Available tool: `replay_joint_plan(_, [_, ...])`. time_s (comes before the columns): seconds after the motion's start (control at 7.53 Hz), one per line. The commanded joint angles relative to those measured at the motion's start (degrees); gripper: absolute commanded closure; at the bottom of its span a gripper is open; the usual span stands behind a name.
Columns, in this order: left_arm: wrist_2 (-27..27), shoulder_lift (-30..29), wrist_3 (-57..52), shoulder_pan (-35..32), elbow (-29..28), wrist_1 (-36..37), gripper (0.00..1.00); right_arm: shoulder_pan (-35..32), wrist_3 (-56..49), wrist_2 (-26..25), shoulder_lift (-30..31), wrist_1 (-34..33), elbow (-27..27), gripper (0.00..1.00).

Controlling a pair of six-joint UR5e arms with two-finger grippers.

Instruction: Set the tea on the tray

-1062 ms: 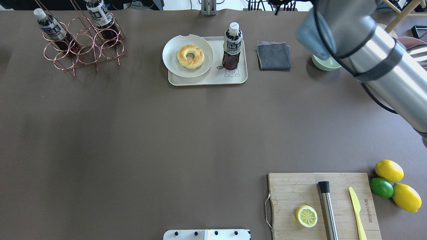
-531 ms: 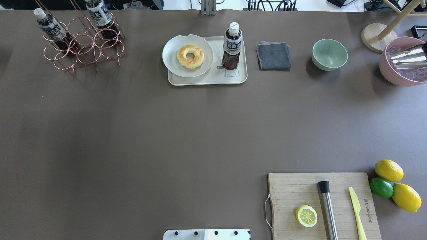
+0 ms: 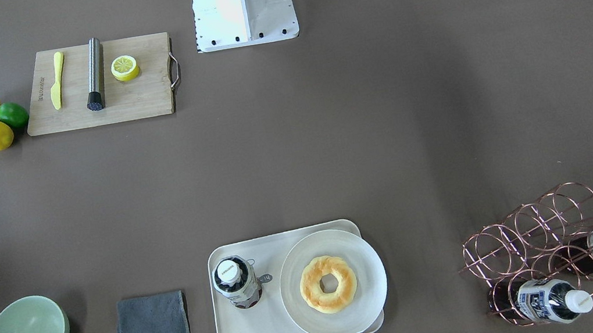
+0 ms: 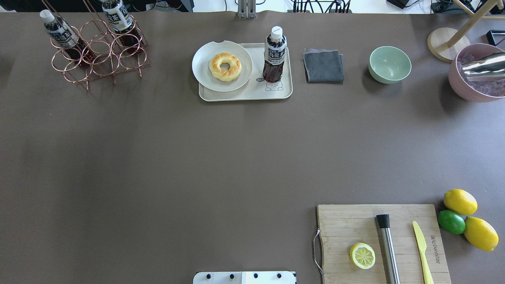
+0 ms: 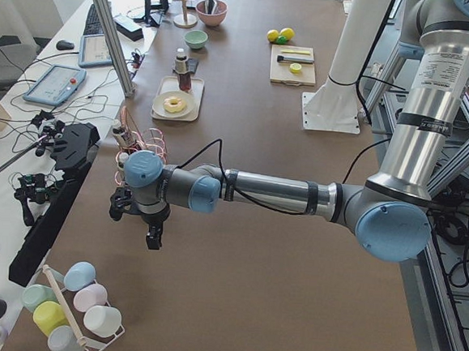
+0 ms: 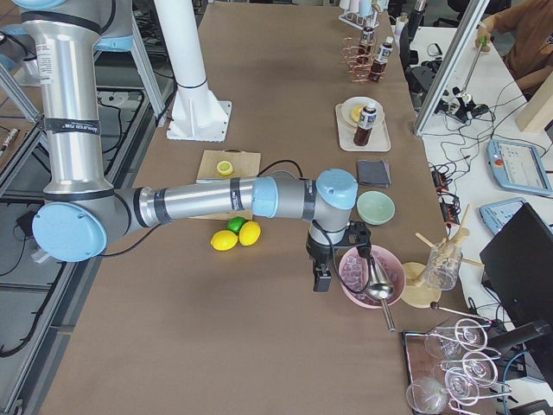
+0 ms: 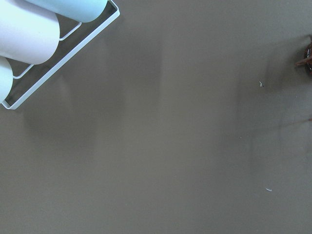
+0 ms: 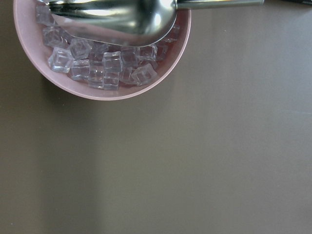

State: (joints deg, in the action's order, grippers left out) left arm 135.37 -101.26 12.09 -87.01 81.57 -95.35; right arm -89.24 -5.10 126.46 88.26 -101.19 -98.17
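- Left claw point(image 5: 153, 236) hangs over the counter's point(image 4: 197, 157) left end, past the copper rack point(image 4: 99, 59). Seen side-on only, but wide open.
- Rack holds two spare bottles point(image 4: 59, 33); not wanted.
- Tray point(image 4: 244, 95): plate point(image 4: 202, 67) with doughnut point(image 4: 225, 67) on the left half, tea point(image 4: 275, 55) standing on the right half by the bear drawing.
- Tea upright, long axis vertical, cap up.
- Judgement: placement looks done. Best to keep both arms well off the tray, since a tall bottle topples easily.
- Right claw point(image 6: 321, 278) just beside the pink ice bowl point(image 4: 457, 86); grip likewise wide open, empty.

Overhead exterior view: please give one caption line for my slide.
The tea bottle stands upright on the tray beside the donut plate.
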Motion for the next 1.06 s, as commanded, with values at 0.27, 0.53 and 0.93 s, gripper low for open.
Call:
replay_joint_plan(0.27, [1.8,1.0,0.0,0.0,-0.5,0.5,0.03,-3.2,3.5,8.1,0.3,2.8,3.8,0.00])
replay_joint_plan(0.53, [7.4,4.5,0.0,-0.4,0.9,0.1,0.03,-3.2,3.6,8.0,0.2,2.8,3.9,0.00])
replay_joint_plan(0.93, [7.2,4.5,0.0,-2.2,1.2,0.4,0.03,-3.1,3.6,8.0,-0.9,2.8,4.9,0.00])
